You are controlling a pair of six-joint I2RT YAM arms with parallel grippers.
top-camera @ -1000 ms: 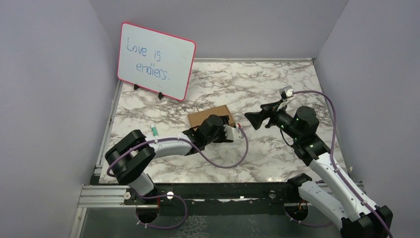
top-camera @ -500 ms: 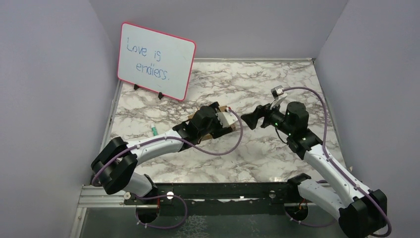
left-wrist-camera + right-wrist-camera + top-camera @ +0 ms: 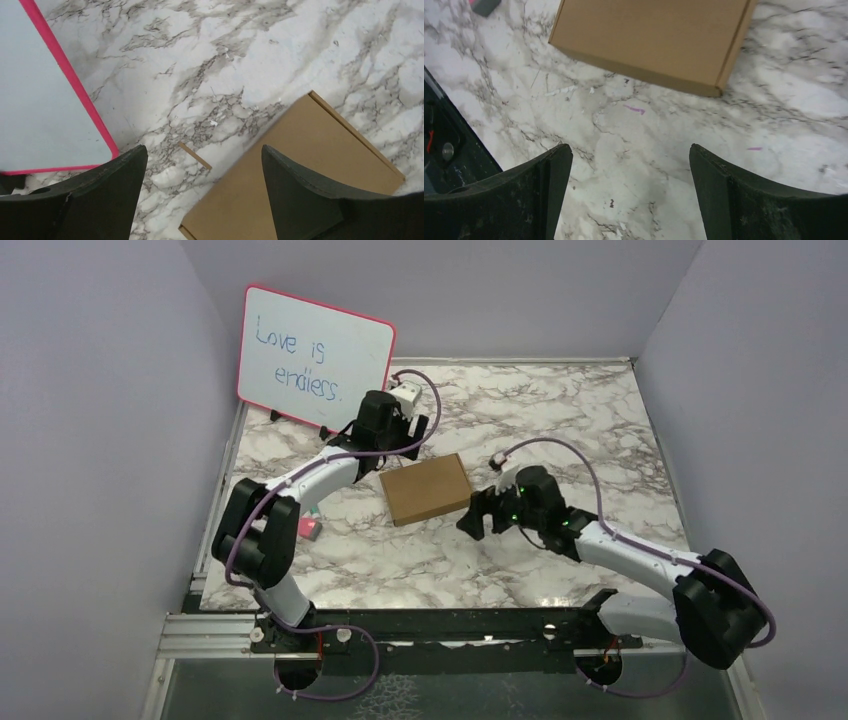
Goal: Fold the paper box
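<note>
Left tool [image 3: 202, 150] gapes wide, arm stretched far; right tool [image 3: 629, 147] gapes too, arm low

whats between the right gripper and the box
Only bare marble tabletop separates the right gripper from the paper box, shown in the right wrist view.

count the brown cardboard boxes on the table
1. The paper box lies closed and flat near the middle of the marble table, in front of the whiteboard. The arms cover little of the table, so a hidden second box is unlikely.
</note>
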